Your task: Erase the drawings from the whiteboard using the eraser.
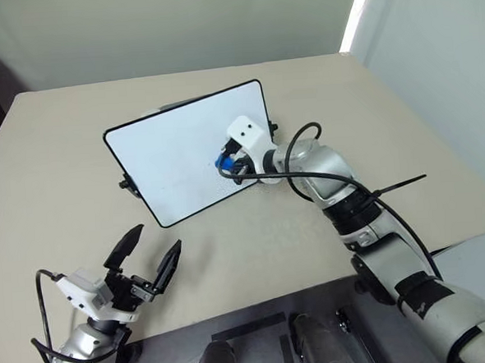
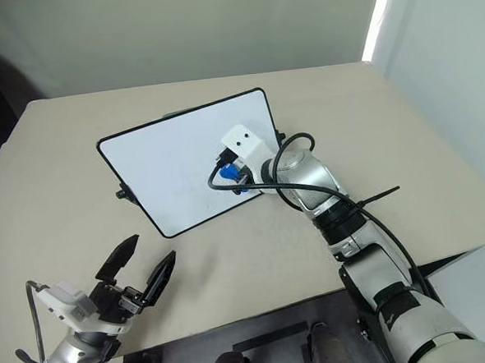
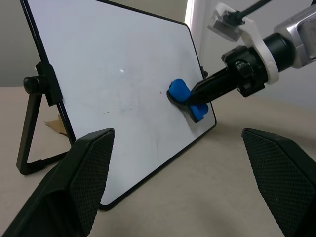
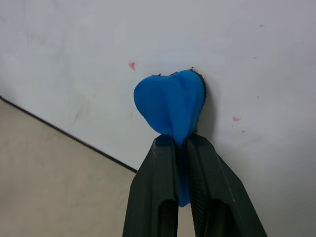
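The whiteboard (image 1: 175,157) stands tilted on the beige table (image 1: 60,160), its black-framed face turned toward me. My right gripper (image 4: 180,140) is shut on the blue eraser (image 4: 170,101) and presses it against the board's right half. Of the drawings, tiny red specks (image 4: 132,65) show beside the eraser, with another speck (image 4: 236,118) on its other side, plus faint smears. My left gripper (image 1: 152,253) hangs open over the table's near left edge, just short of the board, with nothing between its fingers (image 3: 74,182). The eraser (image 3: 185,98) also appears in the left wrist view.
A black stand leg (image 3: 27,133) props the board from behind, with a side knob (image 1: 125,185) on its left edge. A black cable (image 1: 302,141) loops off my right wrist. The table's near edge (image 1: 258,300) runs below the arms; bare tabletop lies around the board.
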{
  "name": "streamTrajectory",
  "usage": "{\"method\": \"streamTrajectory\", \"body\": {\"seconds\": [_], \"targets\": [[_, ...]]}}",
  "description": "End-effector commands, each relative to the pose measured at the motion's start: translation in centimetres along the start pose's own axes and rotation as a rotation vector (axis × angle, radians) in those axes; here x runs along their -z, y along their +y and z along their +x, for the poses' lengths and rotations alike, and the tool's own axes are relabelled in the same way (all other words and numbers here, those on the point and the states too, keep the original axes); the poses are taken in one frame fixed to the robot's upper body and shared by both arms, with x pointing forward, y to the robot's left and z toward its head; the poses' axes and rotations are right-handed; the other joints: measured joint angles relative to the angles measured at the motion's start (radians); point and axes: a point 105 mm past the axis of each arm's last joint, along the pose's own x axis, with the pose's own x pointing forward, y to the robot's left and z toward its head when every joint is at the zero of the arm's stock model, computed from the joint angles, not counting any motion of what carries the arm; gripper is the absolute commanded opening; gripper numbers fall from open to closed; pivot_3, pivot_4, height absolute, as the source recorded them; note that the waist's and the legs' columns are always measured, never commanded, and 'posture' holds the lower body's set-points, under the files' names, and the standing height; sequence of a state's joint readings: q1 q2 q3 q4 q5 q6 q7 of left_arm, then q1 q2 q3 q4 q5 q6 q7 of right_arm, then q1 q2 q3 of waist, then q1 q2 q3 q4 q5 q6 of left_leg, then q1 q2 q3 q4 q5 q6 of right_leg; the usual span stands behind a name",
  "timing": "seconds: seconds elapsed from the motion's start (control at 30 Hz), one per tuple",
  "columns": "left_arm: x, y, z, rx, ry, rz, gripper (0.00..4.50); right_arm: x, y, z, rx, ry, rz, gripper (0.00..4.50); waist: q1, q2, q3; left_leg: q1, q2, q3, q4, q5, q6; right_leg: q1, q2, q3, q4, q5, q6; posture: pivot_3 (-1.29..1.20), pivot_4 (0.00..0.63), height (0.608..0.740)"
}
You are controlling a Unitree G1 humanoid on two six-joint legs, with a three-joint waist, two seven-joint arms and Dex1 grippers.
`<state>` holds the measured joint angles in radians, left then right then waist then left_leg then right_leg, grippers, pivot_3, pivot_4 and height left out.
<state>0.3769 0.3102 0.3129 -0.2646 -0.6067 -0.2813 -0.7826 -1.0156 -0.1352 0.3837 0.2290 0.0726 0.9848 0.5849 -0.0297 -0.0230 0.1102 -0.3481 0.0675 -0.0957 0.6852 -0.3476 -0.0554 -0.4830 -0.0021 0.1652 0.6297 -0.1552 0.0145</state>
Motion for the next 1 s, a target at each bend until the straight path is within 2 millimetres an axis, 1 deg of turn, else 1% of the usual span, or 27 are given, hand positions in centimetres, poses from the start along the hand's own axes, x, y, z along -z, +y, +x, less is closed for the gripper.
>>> {"method": "streamTrajectory", "body": {"seconds": [0.03, 0.1, 0.13, 0.27, 0.43, 0.53, 0.6, 0.67, 0.73, 0.83, 0.9, 1.0], "targets": [[-0.9, -0.1, 0.1, 0.007, -0.033, 0.017, 4.50, 1.0, 0.6, 0.0, -0.010, 0.040, -0.033, 0.18, 0.001, 0.000, 0.000, 0.000, 0.000, 0.000, 0.000, 0.000, 0.000, 0.000, 0.000, 0.000, 0.000, 0.000, 0.000, 0.00, 0.150, 0.740], [-0.9, 0.0, 0.1, 0.007, -0.032, 0.017, 4.50, 0.7, 0.7, -0.1, -0.016, 0.031, -0.039, 0.18, 0.001, 0.000, 0.000, -0.001, 0.000, 0.000, 0.000, 0.000, 0.000, 0.000, 0.000, 0.000, -0.001, 0.000, 0.000, 0.00, 0.150, 0.740], [-0.9, -0.1, 0.1, 0.007, -0.032, 0.017, 4.50, 0.1, 0.8, -0.2, -0.018, 0.010, -0.042, 0.18, 0.000, 0.000, 0.000, -0.001, 0.000, 0.000, 0.000, 0.000, 0.000, 0.000, 0.000, 0.000, -0.001, 0.000, 0.000, 0.00, 0.150, 0.740], [-0.8, -0.1, 0.1, 0.009, -0.031, 0.016, 4.50, -2.6, 0.4, -0.7, 0.010, -0.090, -0.053, 0.18, -0.001, 0.000, 0.000, 0.000, 0.000, 0.000, 0.000, 0.000, 0.000, -0.001, 0.000, 0.000, -0.001, 0.000, 0.000, 0.00, 0.150, 0.740], [-0.8, -0.2, 0.2, 0.011, -0.030, 0.015, 4.50, -5.6, 0.7, -1.4, 0.010, -0.194, -0.080, 0.18, -0.001, 0.000, 0.000, -0.001, 0.000, 0.000, -0.001, 0.000, 0.000, -0.002, 0.000, 0.000, -0.001, 0.000, 0.000, 0.00, 0.150, 0.740], [-0.8, -0.2, 0.1, 0.009, -0.030, 0.015, 4.50, -6.8, 0.4, -1.8, 0.027, -0.240, -0.086, 0.18, -0.001, 0.000, 0.000, -0.001, 0.000, 0.000, -0.002, 0.000, 0.000, -0.002, 0.000, 0.000, -0.001, 0.000, 0.000, 0.00, 0.150, 0.740], [-0.8, -0.2, 0.1, 0.006, -0.029, 0.015, 4.50, -7.2, 0.3, -2.0, 0.031, -0.256, -0.081, 0.18, 0.000, 0.000, 0.000, -0.001, 0.000, 0.000, -0.002, 0.000, 0.000, -0.002, 0.000, 0.000, -0.002, -0.001, -0.001, 0.00, 0.150, 0.740], [-0.7, -0.1, 0.1, 0.003, -0.028, 0.016, 4.50, -7.2, 0.4, -1.9, 0.025, -0.255, -0.083, 0.18, 0.001, 0.000, 0.000, -0.002, 0.000, 0.000, -0.002, 0.000, -0.001, -0.002, 0.000, 0.000, -0.002, -0.001, -0.002, 0.00, 0.150, 0.740], [-0.7, 0.0, 0.0, 0.001, -0.028, 0.017, 4.50, -6.1, 0.8, -1.4, 0.006, -0.215, -0.085, 0.18, 0.001, 0.000, 0.000, -0.002, 0.000, 0.000, -0.002, 0.000, -0.001, -0.002, 0.000, 0.000, -0.002, -0.002, -0.003, 0.00, 0.150, 0.740], [-0.7, 0.1, 0.0, -0.001, -0.027, 0.018, 4.50, -3.8, 1.5, -0.6, -0.031, -0.124, -0.084, 0.18, 0.001, 0.000, 0.000, -0.002, 0.000, 0.000, -0.001, 0.000, -0.001, -0.002, 0.000, 0.000, -0.002, -0.002, -0.003, 0.00, 0.150, 0.740], [-0.8, 0.2, 0.0, -0.002, -0.027, 0.018, 4.50, -2.7, 2.0, -0.2, -0.052, -0.084, -0.079, 0.18, 0.001, 0.000, 0.000, -0.002, 0.000, 0.000, -0.001, 0.000, -0.001, -0.001, 0.000, 0.000, -0.002, -0.002, -0.003, 0.00, 0.150, 0.740], [-0.8, 0.2, 0.0, -0.001, -0.027, 0.018, 4.50, -2.0, 2.4, 0.0, -0.063, -0.061, -0.070, 0.18, 0.001, 0.000, 0.000, -0.002, 0.000, 0.000, -0.001, 0.000, -0.001, -0.001, 0.000, 0.000, -0.002, -0.002, -0.002, 0.00, 0.150, 0.740]]}}
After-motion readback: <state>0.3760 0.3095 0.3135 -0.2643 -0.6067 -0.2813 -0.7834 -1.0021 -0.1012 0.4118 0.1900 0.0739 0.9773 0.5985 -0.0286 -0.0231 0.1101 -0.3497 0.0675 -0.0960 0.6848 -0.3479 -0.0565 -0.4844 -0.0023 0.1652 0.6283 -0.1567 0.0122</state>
